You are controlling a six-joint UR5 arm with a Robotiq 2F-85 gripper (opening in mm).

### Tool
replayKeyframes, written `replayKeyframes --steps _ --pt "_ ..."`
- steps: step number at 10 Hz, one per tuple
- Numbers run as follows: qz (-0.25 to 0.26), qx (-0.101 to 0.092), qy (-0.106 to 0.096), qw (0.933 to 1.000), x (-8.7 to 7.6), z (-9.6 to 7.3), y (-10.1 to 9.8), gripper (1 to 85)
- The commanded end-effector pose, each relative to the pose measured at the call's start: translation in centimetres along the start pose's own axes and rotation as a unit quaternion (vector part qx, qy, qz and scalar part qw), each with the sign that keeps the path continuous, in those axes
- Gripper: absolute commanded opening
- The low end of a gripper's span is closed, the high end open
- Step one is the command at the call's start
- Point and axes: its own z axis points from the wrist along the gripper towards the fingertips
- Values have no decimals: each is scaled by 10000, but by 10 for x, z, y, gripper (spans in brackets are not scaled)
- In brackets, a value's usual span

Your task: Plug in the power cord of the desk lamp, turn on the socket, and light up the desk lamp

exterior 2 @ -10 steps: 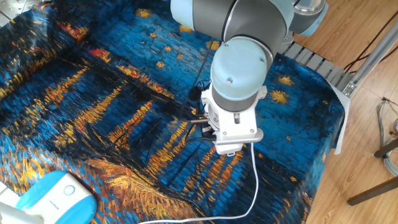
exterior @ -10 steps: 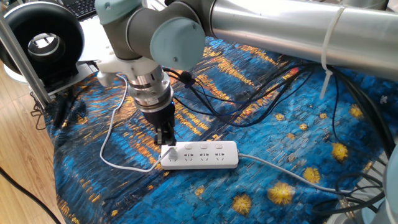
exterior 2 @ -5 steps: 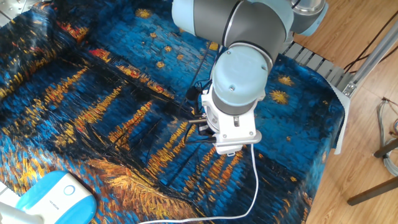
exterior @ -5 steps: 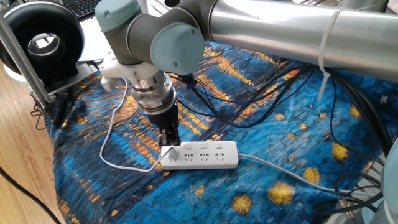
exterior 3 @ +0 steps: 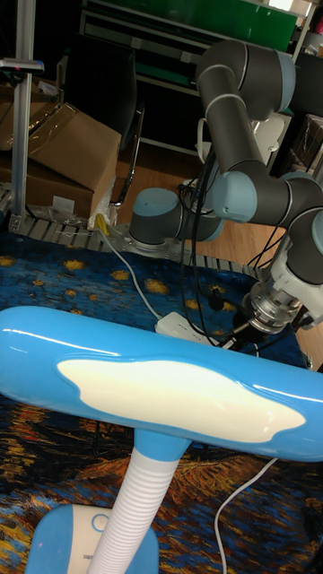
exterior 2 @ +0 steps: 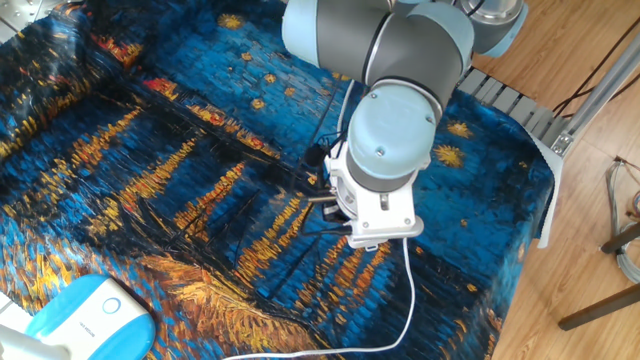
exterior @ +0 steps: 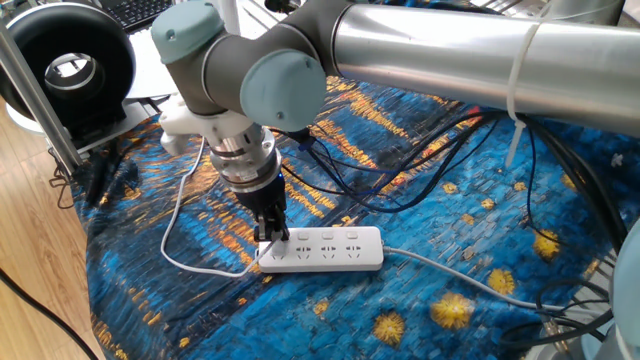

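Note:
The socket [exterior: 325, 248] is a white power strip lying on the blue patterned cloth. My gripper [exterior: 271, 237] points straight down, fingers close together, with the tips at the strip's left end by the first button. The power cord [exterior: 178, 205] loops across the cloth to that same end; its plug sits under the fingers. The other fixed view shows only my wrist [exterior 2: 380, 200], the cord [exterior 2: 410, 290] and the desk lamp's base [exterior 2: 85, 320]. The desk lamp [exterior 3: 161, 386] fills the tall view, and its pale panel shows no bright glow. Behind it lies the strip [exterior 3: 184, 330].
Black cables [exterior: 400, 170] cross the cloth behind the strip. The strip's thicker grey cable [exterior: 450, 272] runs off to the right. A black ring-shaped device [exterior: 65, 65] stands at the back left beside a metal frame post [exterior: 30, 90].
My gripper has barely moved and is still at the strip's left end. The strip, cord and lamp stay where they were.

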Motion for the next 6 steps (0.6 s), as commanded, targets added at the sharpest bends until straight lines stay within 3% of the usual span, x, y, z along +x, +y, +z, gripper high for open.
replayKeyframes --steps 1,3,5,6 --pt "25 -36 -14 10000 -2 2 1 13" --pt "35 12 66 10000 -4 -1 -1 13" --pt "122 46 246 9996 -11 -17 6 13" --pt "200 -110 106 9997 -22 -16 18 13"
